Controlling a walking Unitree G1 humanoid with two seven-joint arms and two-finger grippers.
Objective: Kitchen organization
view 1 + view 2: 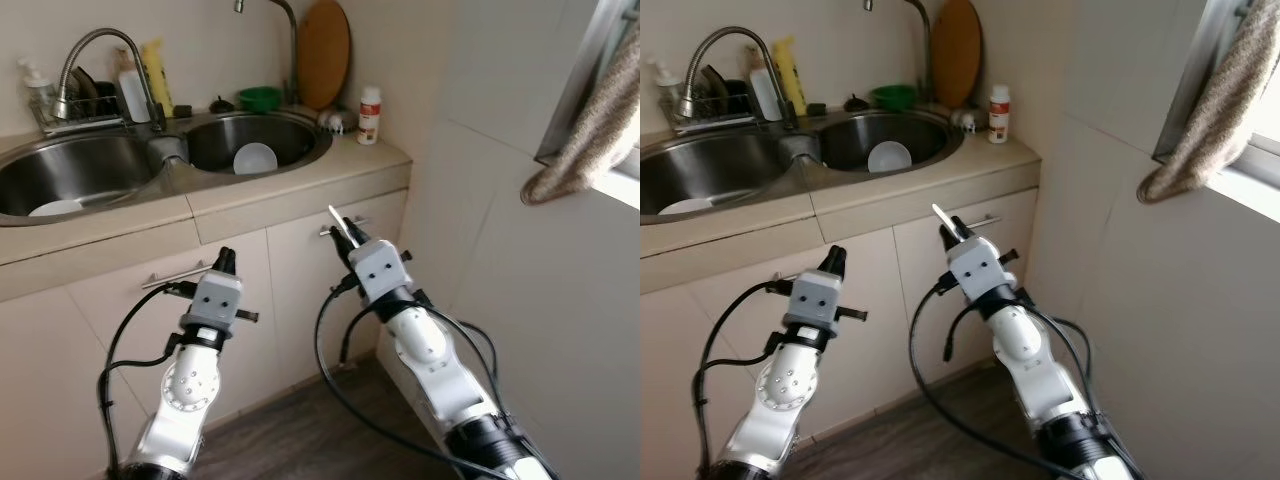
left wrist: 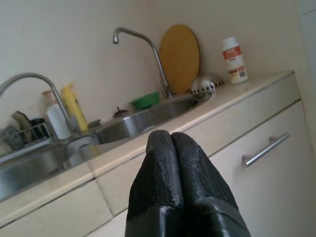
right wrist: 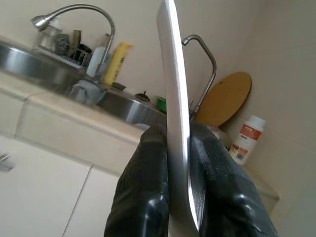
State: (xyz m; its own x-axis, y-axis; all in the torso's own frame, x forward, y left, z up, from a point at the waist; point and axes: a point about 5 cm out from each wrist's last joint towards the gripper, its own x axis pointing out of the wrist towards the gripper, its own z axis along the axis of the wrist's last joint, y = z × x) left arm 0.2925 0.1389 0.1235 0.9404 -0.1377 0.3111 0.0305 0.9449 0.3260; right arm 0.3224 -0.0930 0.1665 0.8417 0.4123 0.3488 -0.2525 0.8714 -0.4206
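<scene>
Steel flat utensil handle (image 3: 175, 123) pinched in right claw (image 3: 177, 148); left claw (image 2: 172, 148) pressed together, textured black.

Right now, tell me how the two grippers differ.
The right gripper is shut on a flat silver utensil, its blade standing up between the fingers; the left gripper holds nothing, its fingers pressed together. The right gripper sits higher and nearer the cabinet handle under the round sink; the left gripper is lower, before the cabinet door beside it. Both have black fingers and point toward the counter.
</scene>
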